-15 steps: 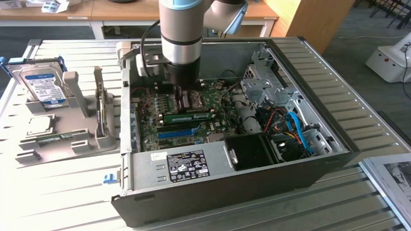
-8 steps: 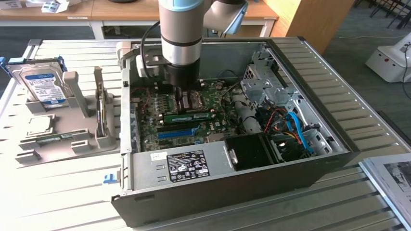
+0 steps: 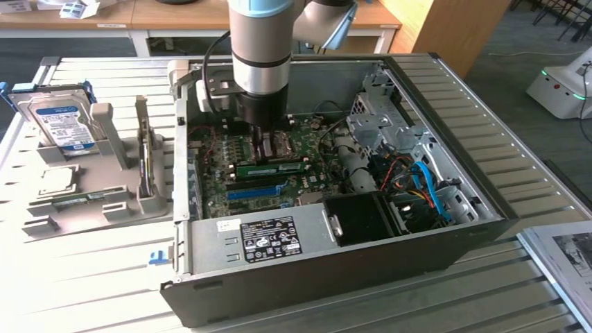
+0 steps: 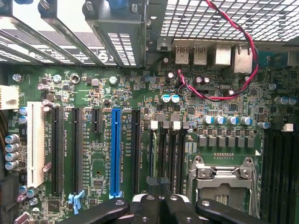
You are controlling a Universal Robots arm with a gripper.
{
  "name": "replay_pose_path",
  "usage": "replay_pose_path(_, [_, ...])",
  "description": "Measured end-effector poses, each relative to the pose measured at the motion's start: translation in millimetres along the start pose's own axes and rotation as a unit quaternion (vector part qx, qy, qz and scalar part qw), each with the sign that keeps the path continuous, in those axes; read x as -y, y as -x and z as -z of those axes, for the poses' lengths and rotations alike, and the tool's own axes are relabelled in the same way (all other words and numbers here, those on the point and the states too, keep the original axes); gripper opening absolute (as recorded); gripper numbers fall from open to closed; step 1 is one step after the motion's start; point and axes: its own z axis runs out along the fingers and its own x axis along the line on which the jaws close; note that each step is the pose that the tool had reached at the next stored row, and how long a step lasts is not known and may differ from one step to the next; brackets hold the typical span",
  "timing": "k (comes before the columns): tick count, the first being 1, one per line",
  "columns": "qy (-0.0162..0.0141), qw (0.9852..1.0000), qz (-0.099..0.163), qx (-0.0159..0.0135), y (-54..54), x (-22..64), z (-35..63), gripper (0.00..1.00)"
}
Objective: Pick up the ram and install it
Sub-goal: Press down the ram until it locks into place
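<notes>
The ram (image 3: 271, 168) stands on edge among the memory slots of the motherboard (image 4: 140, 93), between the blue slot (image 4: 115, 149) and the processor socket (image 4: 222, 175), inside the open computer case (image 3: 462, 173). It is directly beneath the gripper (image 3: 263, 148).

Handling, as judged: the module is light, thin and rigid, and will not tolerate bending or twisting. The chips and the gold contact edge are fragile. Grip should fall on the two flat faces near the middle of the upper edge, or pressure should be applied squarely along that edge.

The jaws are together; in the wrist view the gripper (image 4: 161, 205) hangs over the slot bank. Whether the tips touch the module cannot be determined.

The case lies on its side on the slatted worktop (image 3: 102, 291). A grey parts rack (image 3: 102, 187) holding a hard drive (image 3: 60, 121) stands at the exterior view's left.
</notes>
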Motion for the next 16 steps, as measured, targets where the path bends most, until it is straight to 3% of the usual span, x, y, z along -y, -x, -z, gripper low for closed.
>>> replay_pose_path(16, [0.0, 1.0, 0.0, 0.0, -0.1, -0.1, -3.5, 0.1])
